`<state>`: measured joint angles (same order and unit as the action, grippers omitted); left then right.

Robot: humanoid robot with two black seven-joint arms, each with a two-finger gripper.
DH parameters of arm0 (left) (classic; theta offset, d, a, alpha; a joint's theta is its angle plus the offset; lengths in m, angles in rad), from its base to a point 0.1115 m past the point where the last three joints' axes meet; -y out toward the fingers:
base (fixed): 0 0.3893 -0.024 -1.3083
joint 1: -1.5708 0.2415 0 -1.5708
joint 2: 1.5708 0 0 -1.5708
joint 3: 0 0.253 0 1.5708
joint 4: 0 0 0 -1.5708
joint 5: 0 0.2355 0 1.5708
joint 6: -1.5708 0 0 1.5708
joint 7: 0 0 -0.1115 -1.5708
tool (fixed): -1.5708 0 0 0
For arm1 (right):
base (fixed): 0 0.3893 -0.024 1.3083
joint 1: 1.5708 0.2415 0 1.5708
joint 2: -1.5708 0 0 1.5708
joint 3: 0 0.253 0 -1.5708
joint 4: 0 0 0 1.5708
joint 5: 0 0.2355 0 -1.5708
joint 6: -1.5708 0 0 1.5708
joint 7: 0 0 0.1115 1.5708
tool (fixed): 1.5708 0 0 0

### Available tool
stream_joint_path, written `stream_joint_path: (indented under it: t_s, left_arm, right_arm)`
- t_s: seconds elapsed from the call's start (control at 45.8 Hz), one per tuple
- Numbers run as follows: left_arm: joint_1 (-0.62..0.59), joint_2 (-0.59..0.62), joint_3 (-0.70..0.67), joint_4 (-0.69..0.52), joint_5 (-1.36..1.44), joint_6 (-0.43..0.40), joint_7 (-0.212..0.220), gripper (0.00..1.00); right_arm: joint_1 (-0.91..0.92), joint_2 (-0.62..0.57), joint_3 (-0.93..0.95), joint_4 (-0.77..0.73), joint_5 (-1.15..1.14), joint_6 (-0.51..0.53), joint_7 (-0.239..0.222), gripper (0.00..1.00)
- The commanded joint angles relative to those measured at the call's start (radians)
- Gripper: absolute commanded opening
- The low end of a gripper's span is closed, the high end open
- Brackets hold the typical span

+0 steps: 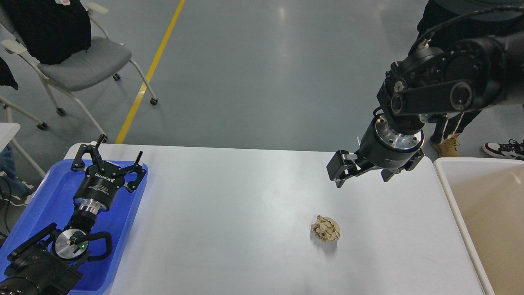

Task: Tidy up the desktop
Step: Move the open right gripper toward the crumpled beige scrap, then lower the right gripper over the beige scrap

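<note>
One head view looks steeply down across the desktop (245, 213).

The cream bin (446, 192) runs off the right edge, the blue tray (123, 229) off the bottom left, and the right gripper (342, 174) is plainly open.

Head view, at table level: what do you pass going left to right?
Blue tray with the left gripper over it → bare desktop → crumpled paper ball → right gripper → cream bin.
</note>
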<state>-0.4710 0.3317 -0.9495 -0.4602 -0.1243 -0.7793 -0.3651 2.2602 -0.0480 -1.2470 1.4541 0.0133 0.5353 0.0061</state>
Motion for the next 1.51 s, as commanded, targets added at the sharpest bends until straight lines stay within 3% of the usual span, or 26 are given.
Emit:
stream_joint_path:
  t_s: [0.0,0.393,0.917,1.484]
  left_arm:
    - [0.002,0.001,0.0,0.0,0.0,0.0,0.0,0.99]
    - [0.0,0.0,0.0,0.0,0.0,0.0,0.0,0.99]
    - [0.0,0.001,0.0,0.0,0.0,0.0,0.0,0.99]
    - [0.0,0.0,0.0,0.0,0.0,0.0,0.0,0.99]
  right_arm:
    - [-0.137,0.048,0.037,-0.124,0.013,-0.008,0.0,1.0]
    - [-0.435,0.048,0.13,-0.363,-0.025,-0.052,0.0,1.0]
    - [-0.714,0.048,0.136,-0.524,-0.151,-0.156,-0.001,1.0]
    - [-0.838,0.048,0.175,-0.643,-0.19,-0.167,-0.003,1.0]
